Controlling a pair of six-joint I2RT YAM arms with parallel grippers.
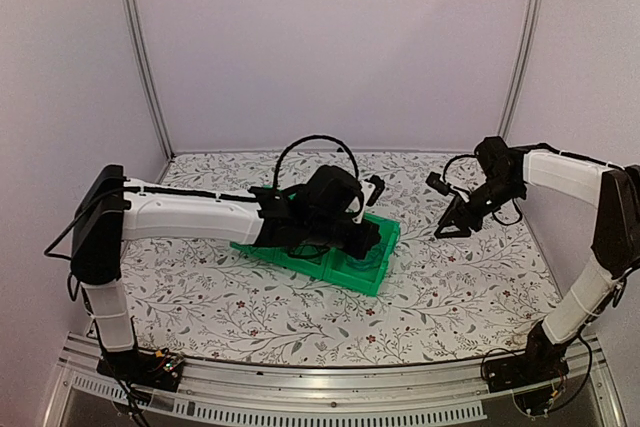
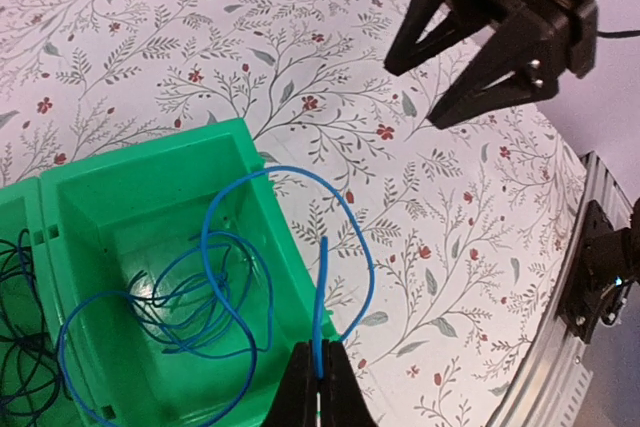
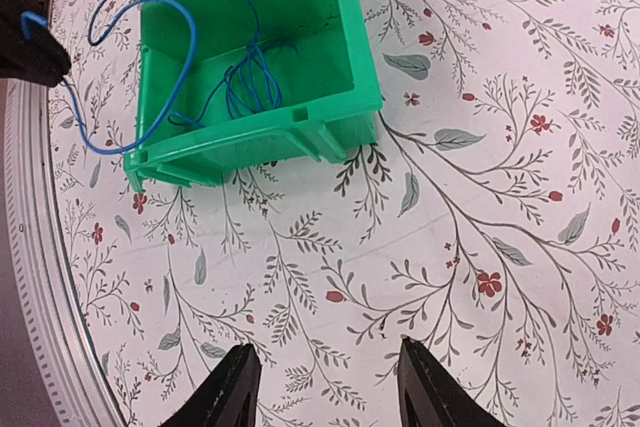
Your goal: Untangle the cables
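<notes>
Where the floral-patterned table [image 1: 450, 297] fills the cell floor, both arms reach out over it. Left arm [image 1: 190, 212] extends to centre; right arm [image 1: 565, 177] bends in from the right side.

Green bin [image 1: 375, 277] lies on the table beneath the left wrist. It has three compartments side by side.

Right gripper [image 3: 325, 352]: fingers part open, nothing between them. It hangs above bare table, apart from the bin on the side of the blue-cable compartment.

Left gripper [image 2: 318, 379]: fingertips pinched together on the blue cable [image 2: 345, 212], held up above the bin.

Blue cable: from the pinch point it rises, arcs over the bin rim and drops into the compartment nearest the right arm, where it lies in loose overlapping loops. One loop hangs out over the wall and above the table.

Dark cables [image 2: 20, 367]: a thin bundle in the next compartment, only partly in view. Whether they cross the blue cable cannot be told.
</notes>
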